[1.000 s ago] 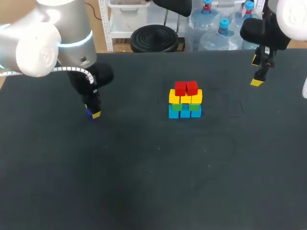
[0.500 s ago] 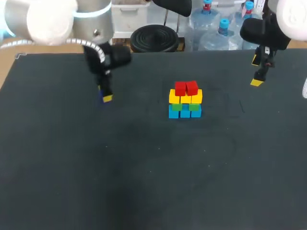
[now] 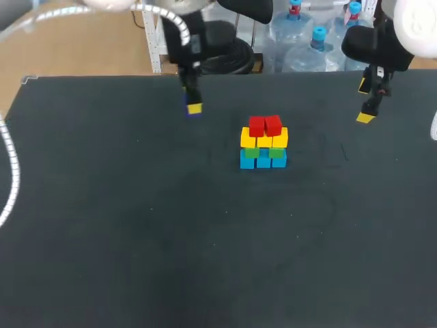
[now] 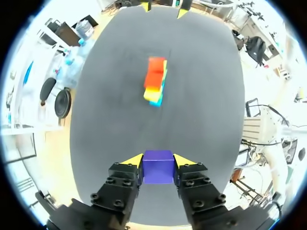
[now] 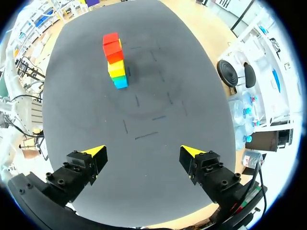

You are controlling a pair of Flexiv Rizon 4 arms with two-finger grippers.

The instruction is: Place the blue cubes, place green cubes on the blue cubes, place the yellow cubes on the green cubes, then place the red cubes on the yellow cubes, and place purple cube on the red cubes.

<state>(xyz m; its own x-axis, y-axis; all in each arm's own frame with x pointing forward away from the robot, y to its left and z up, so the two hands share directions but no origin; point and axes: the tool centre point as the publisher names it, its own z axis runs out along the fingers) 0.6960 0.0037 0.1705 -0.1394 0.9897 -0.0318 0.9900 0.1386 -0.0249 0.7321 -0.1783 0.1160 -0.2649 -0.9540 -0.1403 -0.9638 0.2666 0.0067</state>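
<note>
I had my left gripper (image 3: 193, 108) in the upper part of the head view, a little left of centre, near the far edge of the dark matte table (image 3: 136, 239). Its arm came in from the upper left corner. Its yellow-tipped fingers were clenched on the small purple cube (image 4: 158, 167). The left wrist view showed one tip pressed against each side face, with the cube sitting square between them and held in the air above the table. In the head view only a sliver of the purple cube (image 3: 194, 113) peeped out under the yellow tip.

The stack of small coloured cubes (image 3: 264, 143) stood just right of centre in the upper half of the head view. It had a bottom row of blue cubes (image 3: 247, 162), green cubes (image 3: 276, 153) on those, yellow cubes (image 3: 264, 140) above, and two red cubes (image 3: 265, 126) on top. The purple cube was well apart from the stack, to its upper left. From the left wrist camera the stack (image 4: 155, 86) lay well ahead of the gripper (image 4: 158, 160).

My right gripper (image 3: 364, 101) hung in the upper right of the head view, near the table's far edge. Its fingers were released and spread wide. The right wrist view showed only table surface between the two tips of the right gripper (image 5: 144, 152), with the stack (image 5: 115, 60) far ahead.
</note>
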